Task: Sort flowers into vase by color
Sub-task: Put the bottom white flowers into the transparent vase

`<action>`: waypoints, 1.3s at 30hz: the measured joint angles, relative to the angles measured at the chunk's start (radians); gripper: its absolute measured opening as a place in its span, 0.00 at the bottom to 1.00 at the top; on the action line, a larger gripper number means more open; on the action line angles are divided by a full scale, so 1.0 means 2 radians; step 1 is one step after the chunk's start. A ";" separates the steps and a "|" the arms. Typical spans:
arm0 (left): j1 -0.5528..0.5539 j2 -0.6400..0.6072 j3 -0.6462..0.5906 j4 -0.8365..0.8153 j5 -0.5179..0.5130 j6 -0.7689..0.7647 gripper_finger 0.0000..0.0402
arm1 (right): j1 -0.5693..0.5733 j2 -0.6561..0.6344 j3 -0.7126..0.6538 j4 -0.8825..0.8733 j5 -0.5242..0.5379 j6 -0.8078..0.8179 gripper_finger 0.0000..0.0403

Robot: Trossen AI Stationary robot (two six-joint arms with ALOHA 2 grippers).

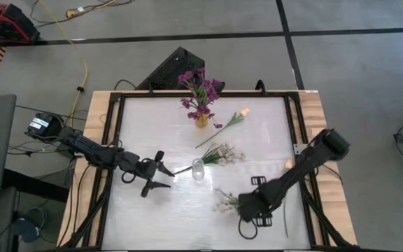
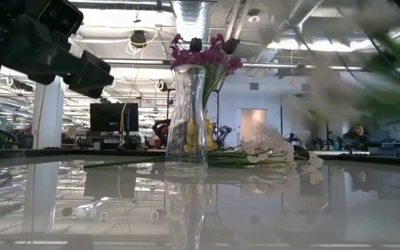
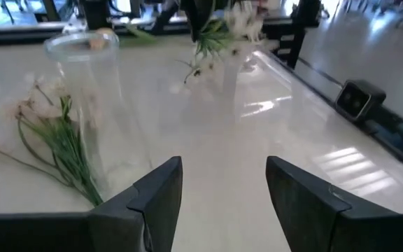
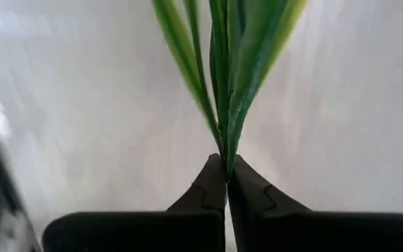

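A clear glass vase (image 1: 198, 169) stands mid-table, also seen in the low view (image 2: 186, 118). Behind it a small yellow vase (image 1: 201, 120) holds purple sprays (image 1: 200, 91). One white spray (image 1: 224, 154) lies on the table beside the clear vase, its stem end reaching past the vase's base. A peach tulip (image 1: 238, 117) lies flat farther back. My left gripper (image 1: 161, 176) hovers open just left of the clear vase (image 3: 93, 105). My right gripper (image 1: 245, 206) is near the table's front right, shut on another white spray (image 1: 224, 201). My right gripper (image 4: 224, 162) pinches the white spray's green stem (image 4: 224, 136) between its two fingertips, where several narrow leaves bunch together. The blossoms (image 3: 219, 28) hang off to the side of the fingers. The spray shows blurred and high in the low view (image 2: 353, 76), off the table.
A white mat (image 1: 152, 224) covers the table inside a dark frame (image 1: 114, 126). A dark box (image 1: 173, 70) sits behind the far edge. Bare mat lies near the front left. Office room with monitors shows beyond the table.
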 joint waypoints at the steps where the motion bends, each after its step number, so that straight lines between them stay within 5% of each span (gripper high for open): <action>1: 0.000 0.000 0.000 0.008 0.001 -0.003 0.49 | -0.005 -0.019 0.000 0.016 0.020 -0.003 0.07; 9: 0.000 0.000 0.000 0.064 0.003 -0.010 0.49 | -0.033 -0.161 -0.024 0.255 0.175 -0.131 0.06; 18: 0.000 0.000 0.013 0.158 -0.006 -0.011 0.49 | -0.079 -0.200 -0.125 0.592 0.181 -0.358 0.07; 26: 0.009 0.000 0.101 0.045 -0.041 0.020 0.49 | -0.143 -0.154 -0.126 0.684 0.110 -0.386 0.07; 39: 0.049 0.000 0.167 -0.099 -0.115 0.025 0.49 | -0.199 -0.145 -0.126 0.669 0.141 -0.391 0.07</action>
